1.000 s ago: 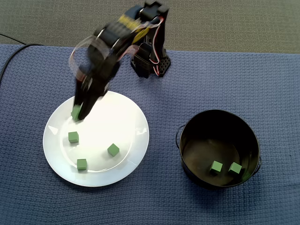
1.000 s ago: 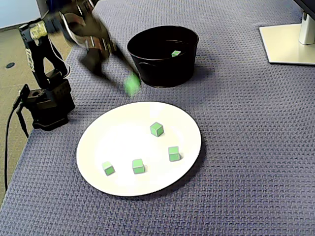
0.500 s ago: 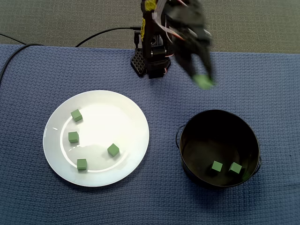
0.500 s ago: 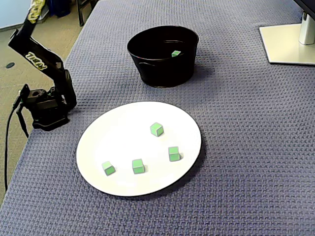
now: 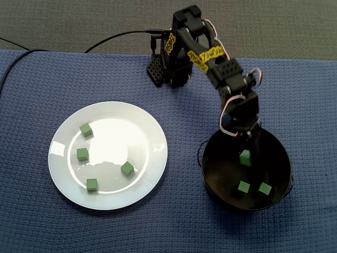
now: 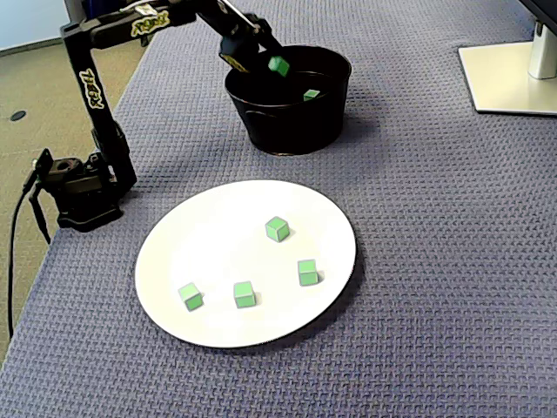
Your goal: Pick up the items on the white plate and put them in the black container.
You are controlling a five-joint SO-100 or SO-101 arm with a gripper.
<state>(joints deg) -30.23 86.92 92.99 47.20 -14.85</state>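
- Nearest us in a fixed view, the white plate [image 6: 228, 228] lies on the blue waffle cloth [image 6: 418, 261], close to its near edge. It carries four green cubes [image 6: 244, 294], loose and well apart from one another.
- Beyond the plate, toward the cloth's far edge, stands the black container [image 6: 287, 126]. Two cubes [image 5: 243, 187] already lie on its floor.
- Above the container's opening, just inside the rim on the arm's side, the gripper [image 6: 270, 59] pinches the held cube [image 6: 278, 65] between its fingertips. In both fixed views the cube hangs clear of the container wall.
- We judge the step in hand to be the drop. To do it well, we would spread the claw only while the cube is well inside the rim, and low enough that it does not bounce out. Then we would lift straight up so the fingers miss the rim.
- The held cube has no long axis. It looks slightly tilted, one corner lowest, which should not matter for the drop.
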